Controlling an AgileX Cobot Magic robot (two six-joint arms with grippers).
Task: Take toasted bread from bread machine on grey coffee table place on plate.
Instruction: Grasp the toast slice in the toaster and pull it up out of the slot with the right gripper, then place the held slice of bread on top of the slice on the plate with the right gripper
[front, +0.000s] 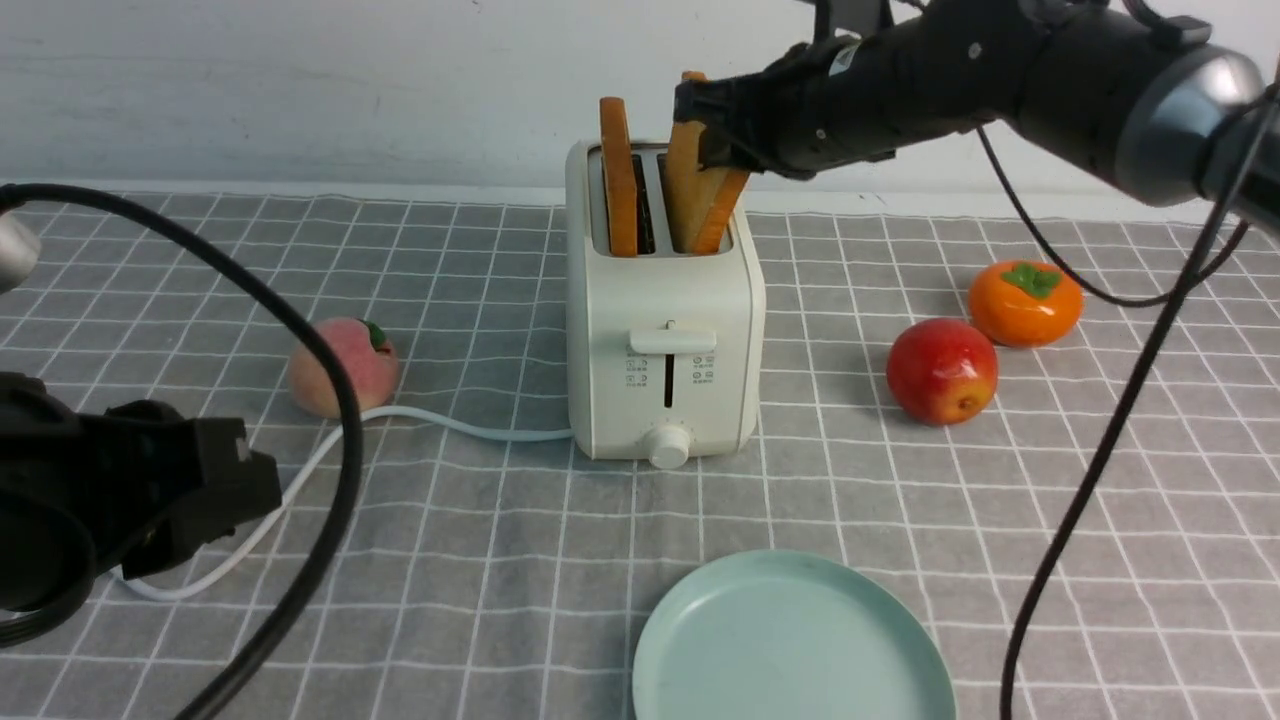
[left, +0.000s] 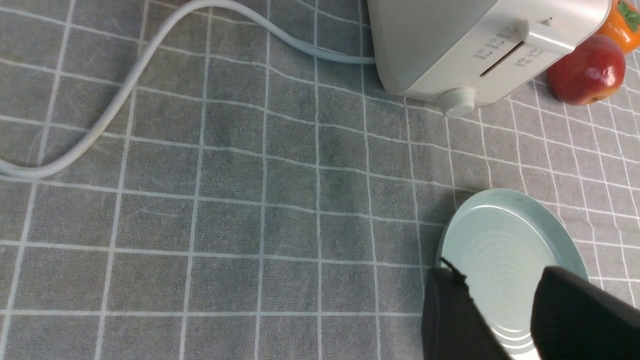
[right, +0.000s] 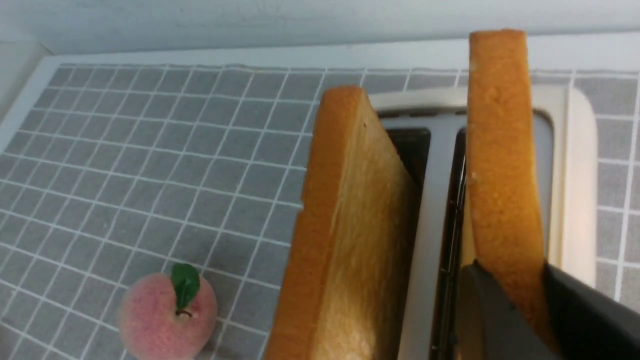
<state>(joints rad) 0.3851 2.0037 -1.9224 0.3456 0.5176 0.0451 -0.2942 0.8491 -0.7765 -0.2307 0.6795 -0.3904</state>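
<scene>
The cream-white bread machine (front: 665, 340) stands mid-table on the grey coffee table (front: 500, 560). Two slices of toasted bread stick out of its slots. The left slice (front: 618, 180) stands upright. My right gripper (front: 712, 135) is shut on the top of the right slice (front: 698, 205), which tilts with its lower end still in the slot. In the right wrist view the fingers (right: 492, 305) clamp that slice (right: 502, 165) beside the other one (right: 350, 230). The mint-green plate (front: 790, 640) lies empty in front. My left gripper (left: 500, 300) is open and empty, raised at the front left, well left of the plate.
A peach (front: 342, 366) lies left of the toaster, and the white cord (front: 450, 425) runs past it to the front left. A red apple (front: 941, 371) and an orange persimmon (front: 1024, 302) lie to the right. Black cables hang across both sides of the front view.
</scene>
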